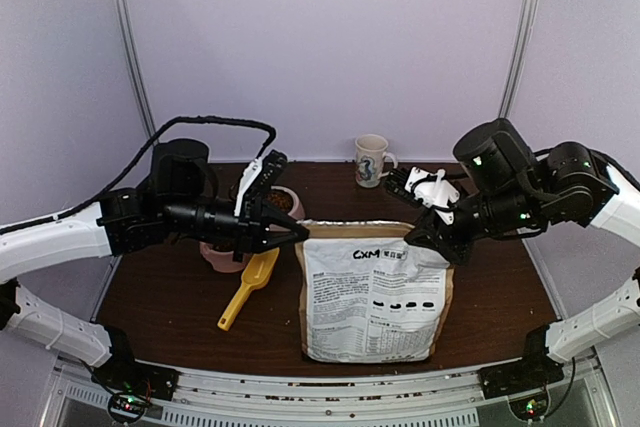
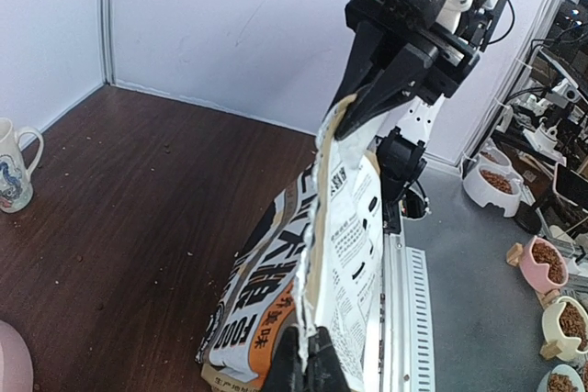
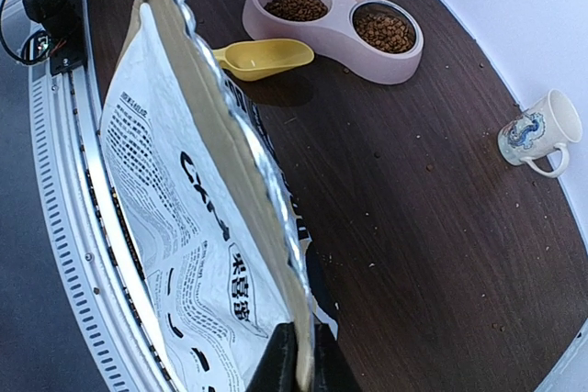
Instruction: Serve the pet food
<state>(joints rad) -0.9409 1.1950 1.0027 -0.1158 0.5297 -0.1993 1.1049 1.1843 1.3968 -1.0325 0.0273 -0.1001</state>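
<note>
My left gripper (image 1: 298, 235) and right gripper (image 1: 418, 239) pinch the top corners of the bag (image 1: 372, 297). Pet food (image 3: 296, 7) lies in the pink bowl (image 3: 323, 39), upper middle. I think I'm closing the bag; next, press it shut gently.

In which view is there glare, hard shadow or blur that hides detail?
Top external: soft, even light, no glare; fine print on the bag is unreadable. Left wrist: bright wall, the right gripper dark against it. Right wrist: the bag's foil edge shines; the scoop casts a soft shadow.
</note>
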